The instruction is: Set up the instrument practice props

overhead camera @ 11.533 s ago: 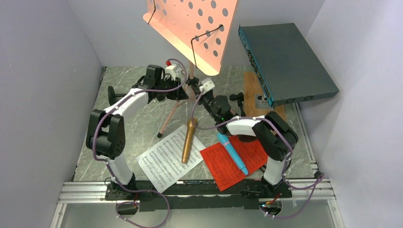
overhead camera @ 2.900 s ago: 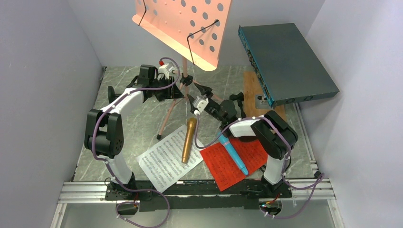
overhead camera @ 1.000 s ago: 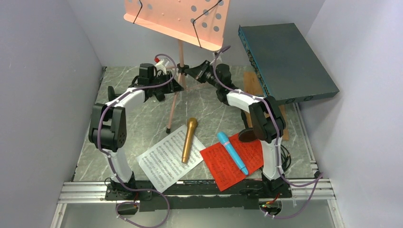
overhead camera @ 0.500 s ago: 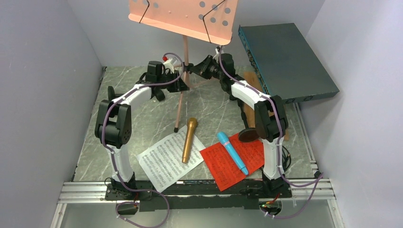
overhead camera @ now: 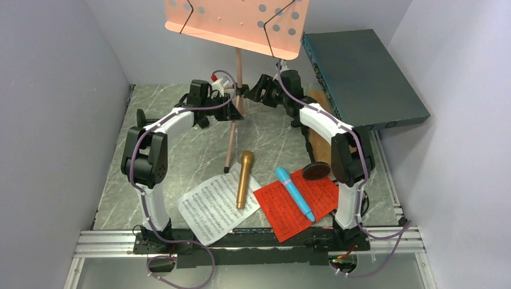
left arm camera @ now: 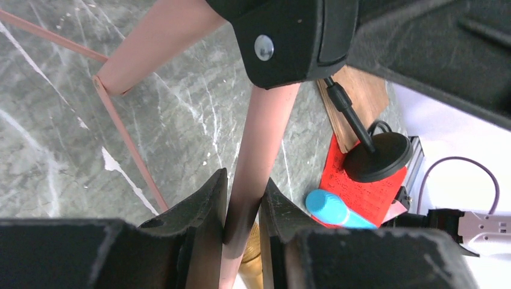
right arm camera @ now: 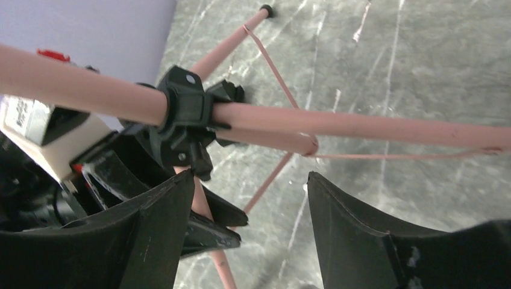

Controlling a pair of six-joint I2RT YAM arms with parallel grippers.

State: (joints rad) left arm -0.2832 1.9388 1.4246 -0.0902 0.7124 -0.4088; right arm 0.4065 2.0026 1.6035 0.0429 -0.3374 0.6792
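The pink hole-punched music desk (overhead camera: 238, 24) stands high at the back on its pink pole, one leg (overhead camera: 231, 144) reaching down to the table. My left gripper (overhead camera: 231, 110) (left arm camera: 244, 195) is shut on a pink leg tube (left arm camera: 265, 132) just under the black collar (left arm camera: 289, 42). My right gripper (overhead camera: 258, 95) (right arm camera: 250, 180) is open beside the stand, with the pink tubes (right arm camera: 361, 129) beyond its fingertips and nothing between them. A gold microphone (overhead camera: 244, 179) lies on the white page (overhead camera: 208, 205). A blue microphone (overhead camera: 294, 194) lies on the red page (overhead camera: 304, 205).
A dark-teal box (overhead camera: 361, 78) leans at the back right over a wooden board (overhead camera: 319, 102). One black round-based pole (overhead camera: 316, 170) (left arm camera: 376, 158) lies by the red page. A second black pole (overhead camera: 141, 118) lies at the far left. Grey walls close in on three sides.
My right gripper has opened. The stand has shifted right and stands more upright, its front leg tip nearer the gold microphone.
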